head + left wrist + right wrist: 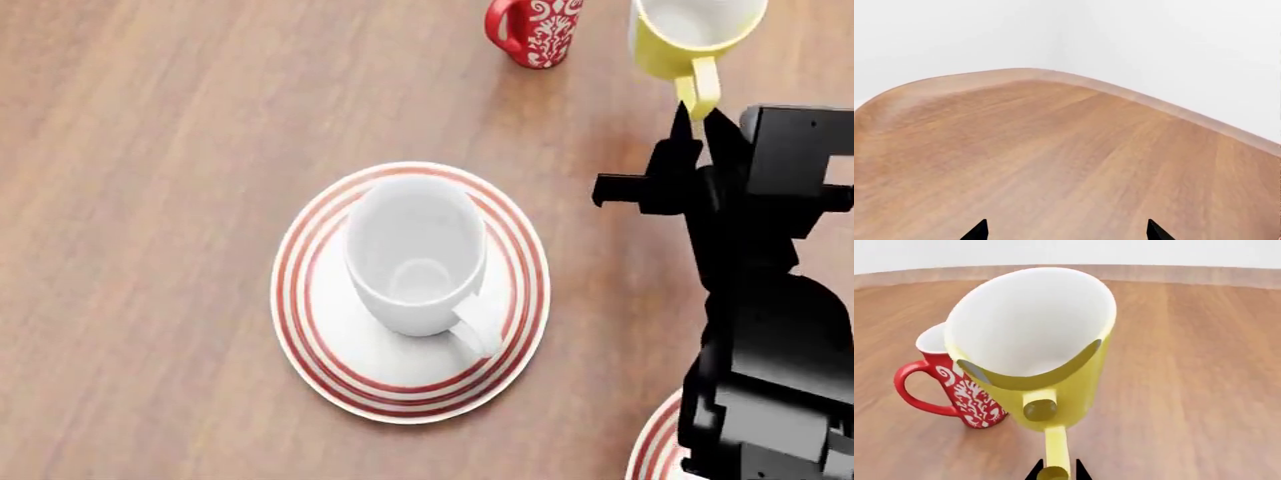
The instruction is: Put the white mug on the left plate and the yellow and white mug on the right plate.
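Observation:
The white mug (414, 255) stands upright on the left plate (320, 350), its handle toward the near right. The yellow and white mug (687, 40) is at the far right, and my right gripper (698, 112) is shut on its yellow handle (1056, 450). In the right wrist view the mug (1047, 350) looms tilted, its white inside showing, with my right gripper (1056, 472) pinching the handle. Only a sliver of the right plate (657, 445) shows at the bottom right, under my right arm. My left gripper (1067, 232) is open over bare wood, out of the head view.
A red mug with white ornament (538, 28) stands just left of the yellow mug, also seen in the right wrist view (954, 390). The wooden table's curved far edge (1054, 75) meets a white wall.

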### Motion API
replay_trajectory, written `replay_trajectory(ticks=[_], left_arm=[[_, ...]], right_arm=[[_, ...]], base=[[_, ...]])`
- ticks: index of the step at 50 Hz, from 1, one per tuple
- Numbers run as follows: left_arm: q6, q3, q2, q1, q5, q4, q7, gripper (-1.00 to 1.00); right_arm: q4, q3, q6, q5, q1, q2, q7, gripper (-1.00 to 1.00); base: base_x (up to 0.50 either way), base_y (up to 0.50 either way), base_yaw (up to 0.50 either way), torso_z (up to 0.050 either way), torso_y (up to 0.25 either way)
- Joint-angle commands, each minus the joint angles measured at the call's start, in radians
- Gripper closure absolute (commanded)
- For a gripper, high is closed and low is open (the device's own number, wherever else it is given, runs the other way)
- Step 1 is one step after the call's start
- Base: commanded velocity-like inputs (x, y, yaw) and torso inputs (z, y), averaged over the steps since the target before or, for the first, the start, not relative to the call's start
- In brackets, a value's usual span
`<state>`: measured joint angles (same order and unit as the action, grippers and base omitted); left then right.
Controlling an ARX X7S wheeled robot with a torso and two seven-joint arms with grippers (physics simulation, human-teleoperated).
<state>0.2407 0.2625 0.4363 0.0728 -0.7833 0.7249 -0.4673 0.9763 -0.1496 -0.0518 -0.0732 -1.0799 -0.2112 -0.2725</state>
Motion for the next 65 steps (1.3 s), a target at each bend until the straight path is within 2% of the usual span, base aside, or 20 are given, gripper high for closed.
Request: replay_trajectory(ticks=[1,9,10,23,25,33,40,44,50,65], left_arm=[[-0.002,-0.015,0.0,-0.007,0.01,-0.009,0.005,-1.0],[-0.006,-0.03,-0.005,-0.018,0.023,-0.026,0.008,-1.0],[-0.006,-0.031,-0.006,-0.019,0.024,-0.027,0.008,-1.0],[-0.006,-0.034,-0.004,-0.021,0.024,-0.028,0.004,-1.0],[-0.008,-0.029,-0.004,-0.039,0.014,-0.058,0.008,-1.0],[0.001,-0.044,-0.012,-0.053,0.035,-0.058,-0.02,-1.0],[-0.011,-0.04,-0.015,-0.011,0.042,-0.026,-0.02,-1.0],[0.035,-0.025,0.02,-0.051,-0.004,-0.014,-0.052,-1.0],[0.019,-0.012,0.018,-0.014,0.001,0.004,-0.047,-1.0],[0.025,-0.018,0.023,-0.012,0.003,0.026,-0.062,-1.0]], right_arm=[[-0.297,-0.007,0.014,-0.031,0.135,0.002,-0.037,1.0],[-0.422,0.013,0.069,-0.035,0.198,0.005,-0.054,1.0],[-0.426,0.02,0.118,-0.03,0.19,0.002,-0.049,1.0],[-0.373,0.033,0.134,-0.023,0.15,-0.001,-0.039,1.0],[-0.514,0.004,0.191,-0.082,0.244,-0.019,-0.087,1.0],[-1.01,-0.14,0.421,-0.235,0.534,-0.099,-0.09,1.0],[-1.254,-0.205,0.56,-0.294,0.64,-0.142,-0.058,1.0],[-1.383,-0.226,0.636,-0.327,0.692,-0.162,-0.046,1.0],[-1.533,-0.32,0.605,-0.366,0.889,-0.147,-0.076,1.0],[-1.689,-0.554,0.54,-0.454,1.238,-0.097,-0.169,1.0]], base=[[0.0,0.0,0.0,0.0,0.0],[0.0,0.0,0.0,0.0,0.0],[0.0,0.0,0.0,0.0,0.0],[0.0,0.0,0.0,0.0,0.0],[0.0,0.0,0.0,0.0,0.0],[0.0,0.0,0.0,0.0,0.0],[0.0,0.0,0.0,0.0,0.0],[0.0,0.0,0.0,0.0,0.0],[0.0,0.0,0.0,0.0,0.0],[0.0,0.0,0.0,0.0,0.0]])
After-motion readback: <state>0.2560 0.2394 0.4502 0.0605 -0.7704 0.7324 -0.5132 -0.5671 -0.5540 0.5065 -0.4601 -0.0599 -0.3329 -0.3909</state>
